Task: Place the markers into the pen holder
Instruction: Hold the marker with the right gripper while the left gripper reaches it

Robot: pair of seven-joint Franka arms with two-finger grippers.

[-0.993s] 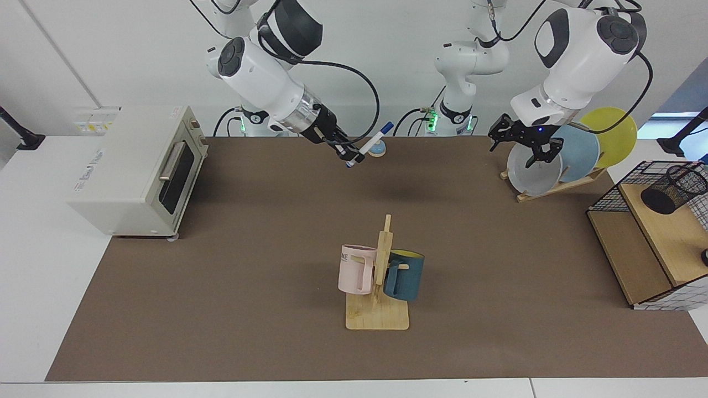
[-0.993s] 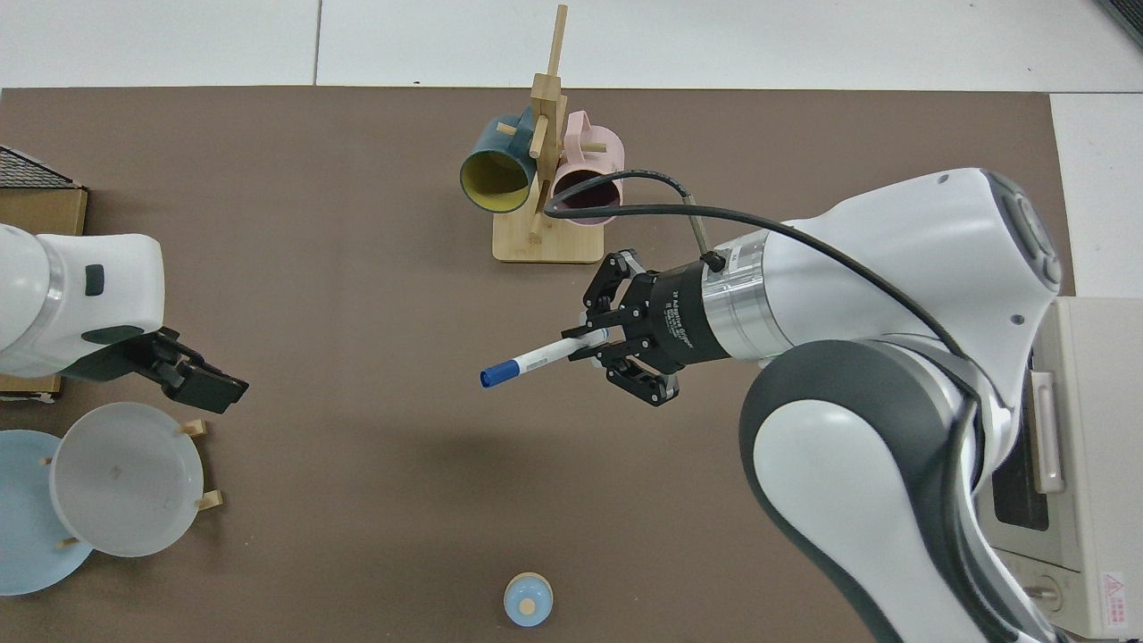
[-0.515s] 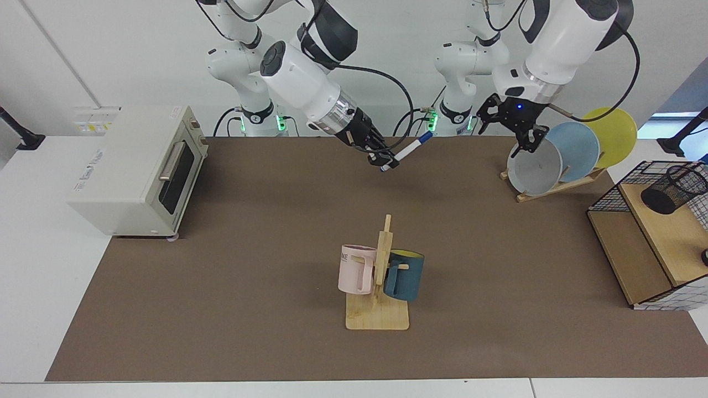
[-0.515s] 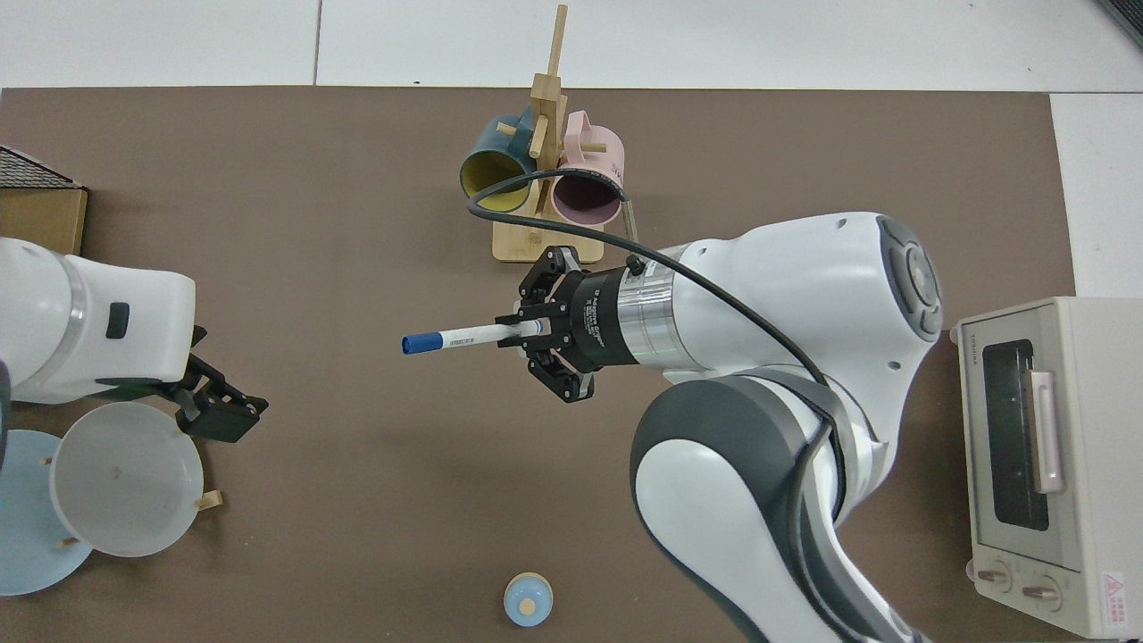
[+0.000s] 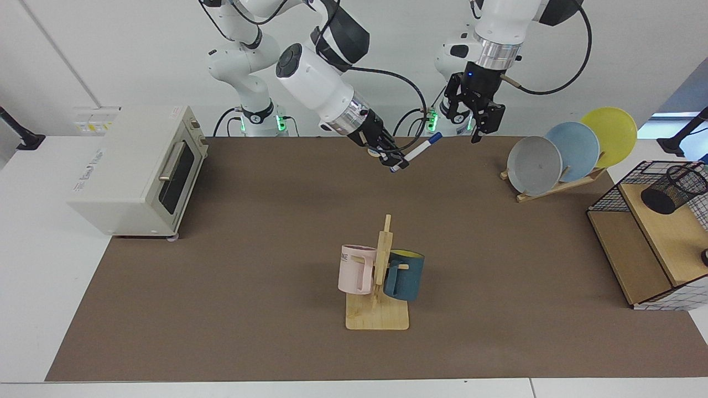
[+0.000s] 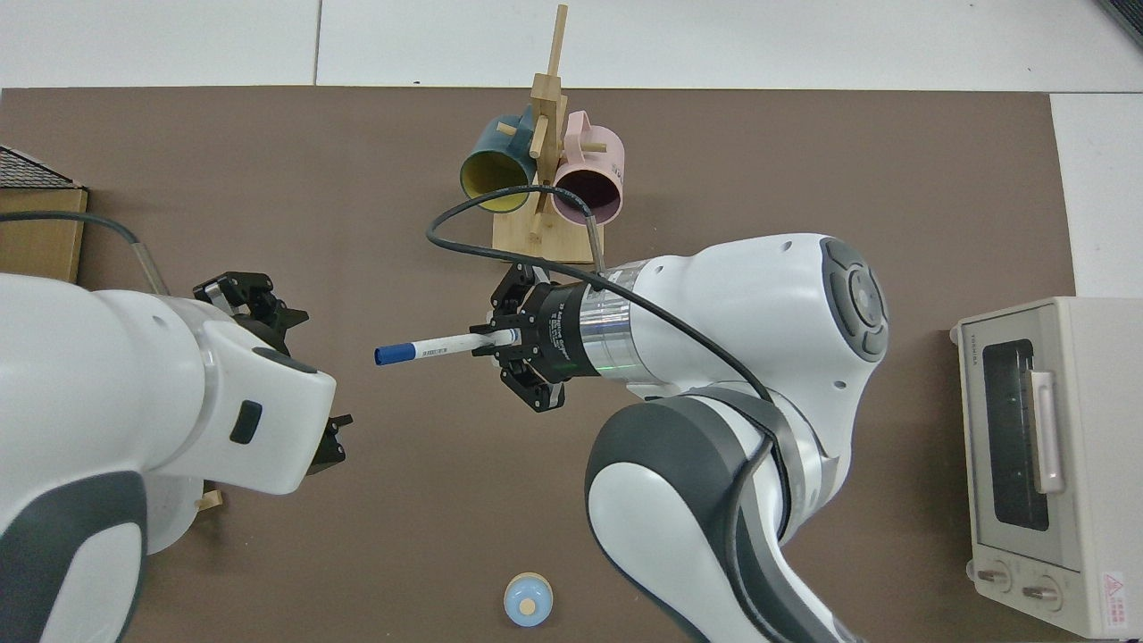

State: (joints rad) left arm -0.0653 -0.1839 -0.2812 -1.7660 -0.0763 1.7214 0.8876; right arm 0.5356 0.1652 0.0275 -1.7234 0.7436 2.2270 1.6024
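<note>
The right gripper [image 5: 394, 160] was clamped on the white end of the marker [image 5: 417, 150], held in the air above the back of the mat [image 5: 249, 265]. The capped end stuck out toward the left gripper [image 5: 477, 124], which hung near it with its fingers spread and nothing between them. That looked like the set-up for a handover: a grip at one end left most of the barrel free for the other arm to take (a sensible choice, since the holder stood on the left arm's side).

In the facing view the pen holder [image 5: 672, 190] sat at about 3 o'clock from the marker, well apart from it, tilted on the wooden shelf of the wire rack [image 5: 652, 243] at the table's edge. It appeared empty, so the task was probably in its middle stage.

In the top view the marker [image 6: 438, 346] pointed toward 9 o'clock, and the mug stand [image 6: 546, 237] lay at about 1 o'clock from its cap.

As for writing, the pink mug [image 5: 354, 269] showed the letters "NE". The toaster oven [image 5: 141, 168] bore a slanted logo on its side that I could not read, and the top view showed a small red warning label [image 6: 1110, 597] at its corner. The marker's barrel print and the ring of text on the right gripper's wrist were too small to make out.
</note>
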